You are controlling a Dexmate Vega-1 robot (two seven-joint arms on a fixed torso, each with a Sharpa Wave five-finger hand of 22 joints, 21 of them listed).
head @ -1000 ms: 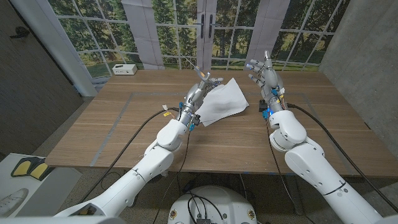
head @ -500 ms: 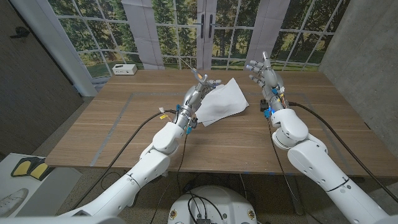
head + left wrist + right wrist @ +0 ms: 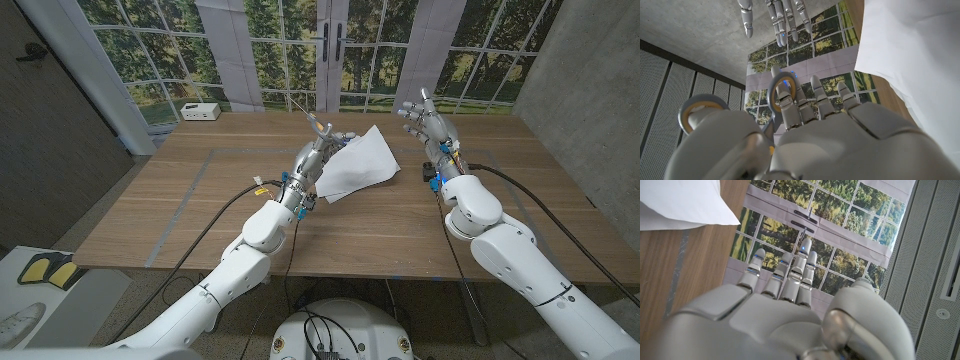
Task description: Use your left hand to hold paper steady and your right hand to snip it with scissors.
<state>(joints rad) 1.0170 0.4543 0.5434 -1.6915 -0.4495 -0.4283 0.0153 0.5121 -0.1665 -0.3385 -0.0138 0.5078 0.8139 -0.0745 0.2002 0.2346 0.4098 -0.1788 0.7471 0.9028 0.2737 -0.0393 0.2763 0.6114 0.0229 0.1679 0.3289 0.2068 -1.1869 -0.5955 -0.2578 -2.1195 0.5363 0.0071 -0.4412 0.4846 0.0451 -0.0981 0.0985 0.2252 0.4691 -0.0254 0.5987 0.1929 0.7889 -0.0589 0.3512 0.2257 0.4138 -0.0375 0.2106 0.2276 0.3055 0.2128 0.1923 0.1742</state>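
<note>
the left hand (image 3: pixel 312 152) grips the scissors (image 3: pixel 700 111) at the paper's (image 3: pixel 358 164) nine o'clock edge. the right hand (image 3: pixel 428 124), fingers spread and empty, waits at the sheet's two o'clock. roles look swapped; no cut seen yet, everything remains.

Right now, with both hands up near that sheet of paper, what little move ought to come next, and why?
Probably the right hand should reach toward the paper to hold it. The scissors' ringed handles sit at the left hand, beside the paper, while the right hand hangs open, fingers spread, holding nothing, free to hold the sheet while the left cuts.
</note>
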